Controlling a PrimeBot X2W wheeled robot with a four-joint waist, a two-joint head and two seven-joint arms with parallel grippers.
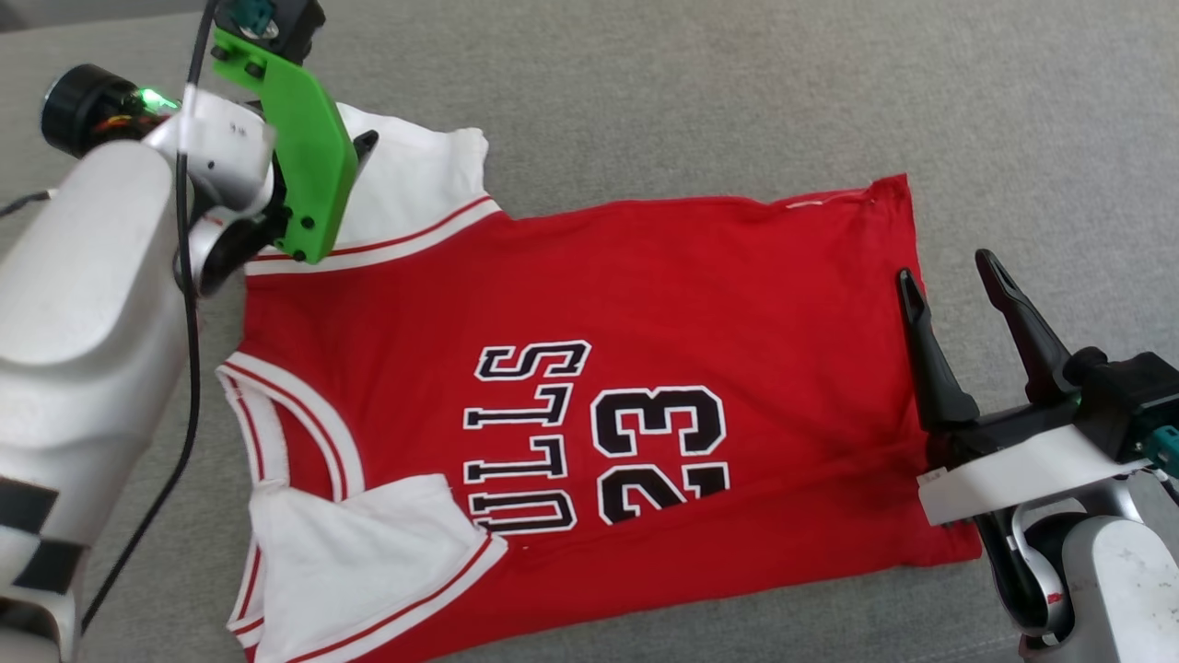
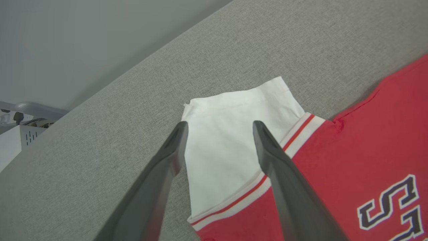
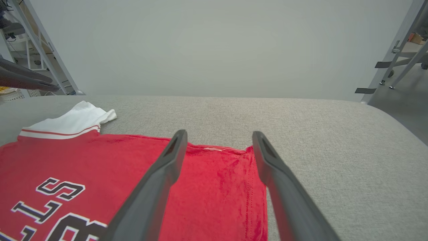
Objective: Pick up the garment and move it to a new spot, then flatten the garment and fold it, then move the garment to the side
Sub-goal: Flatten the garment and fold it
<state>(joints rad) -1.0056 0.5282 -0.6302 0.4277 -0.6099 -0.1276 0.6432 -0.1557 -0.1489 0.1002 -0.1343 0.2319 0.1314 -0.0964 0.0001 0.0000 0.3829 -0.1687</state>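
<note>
The garment (image 1: 589,387) lies spread face up on the grey cloth surface, collar toward my left and hem toward my right. Its near white sleeve (image 1: 368,552) is folded in over the chest, covering part of the lettering. In the left wrist view my left gripper (image 2: 220,124) hangs open above the far white sleeve (image 2: 227,140), one finger on each side of it. Its green mount (image 1: 309,138) stands at the upper left of the head view. My right gripper (image 1: 949,276) is open over the hem's far corner (image 3: 227,157), holding nothing.
The grey padded surface (image 1: 700,101) stretches well beyond the garment on the far side and to the right. A black cable (image 1: 189,368) hangs along my left arm. Metal frame legs (image 3: 398,57) stand off the right end, and a white box (image 2: 13,144) sits past the left edge.
</note>
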